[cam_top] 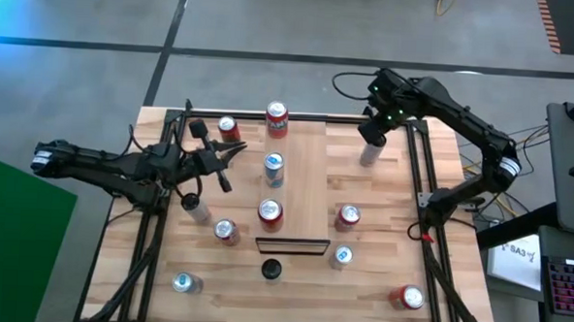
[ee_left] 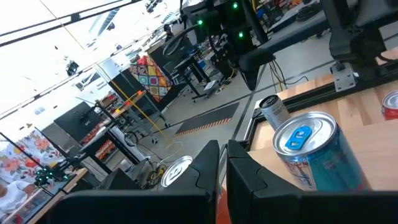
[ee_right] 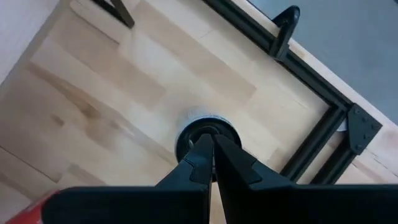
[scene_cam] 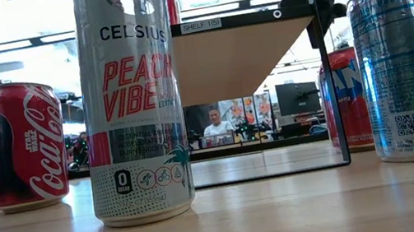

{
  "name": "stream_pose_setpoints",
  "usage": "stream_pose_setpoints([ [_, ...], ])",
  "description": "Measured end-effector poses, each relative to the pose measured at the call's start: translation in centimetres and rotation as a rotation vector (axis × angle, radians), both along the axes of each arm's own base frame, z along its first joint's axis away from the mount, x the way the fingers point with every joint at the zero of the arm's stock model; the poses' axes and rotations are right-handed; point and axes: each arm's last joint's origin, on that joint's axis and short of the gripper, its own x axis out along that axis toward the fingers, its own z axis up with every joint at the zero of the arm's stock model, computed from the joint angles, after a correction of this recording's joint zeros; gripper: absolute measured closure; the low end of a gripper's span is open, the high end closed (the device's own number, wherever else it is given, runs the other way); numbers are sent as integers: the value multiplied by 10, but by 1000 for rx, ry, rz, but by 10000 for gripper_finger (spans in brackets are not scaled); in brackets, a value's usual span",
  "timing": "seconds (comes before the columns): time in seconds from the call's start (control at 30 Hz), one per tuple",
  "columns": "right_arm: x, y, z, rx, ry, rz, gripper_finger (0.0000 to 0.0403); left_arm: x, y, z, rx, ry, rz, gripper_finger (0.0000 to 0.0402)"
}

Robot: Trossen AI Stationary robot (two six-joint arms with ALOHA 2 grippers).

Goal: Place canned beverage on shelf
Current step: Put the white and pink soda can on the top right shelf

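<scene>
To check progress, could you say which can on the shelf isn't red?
The blue middle can on the light wooden shelf; both other cans are red.

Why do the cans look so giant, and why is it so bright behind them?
Low view: the camera sits right beside the Celsius can, so it looms, and bright ceiling lights wash out the room behind. High view: a blue glow tints the floor's corner. Right wrist view: the fingers look blurry, being so close.

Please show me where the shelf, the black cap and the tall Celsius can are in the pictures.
shelf (cam_top: 304,171): high view, on a bare part of its light board.
black cap (cam_top: 271,269): high view, on its top.
Celsius can (scene_cam: 131,103): low view, on its printed side.
</scene>
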Motion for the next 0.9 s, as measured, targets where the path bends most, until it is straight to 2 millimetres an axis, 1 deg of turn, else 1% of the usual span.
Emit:
stream_pose_setpoints([
  [0.23,4,-3,-1,62,73,10,394,1,0,-1,-16,1,-1,402],
  [0.47,-2,2,-3,132,141,47,394,1,0,-1,-17,0,-1,402],
  [0.9,-1,2,-3,126,141,68,394,1,0,-1,-40,-13,-1,402],
])
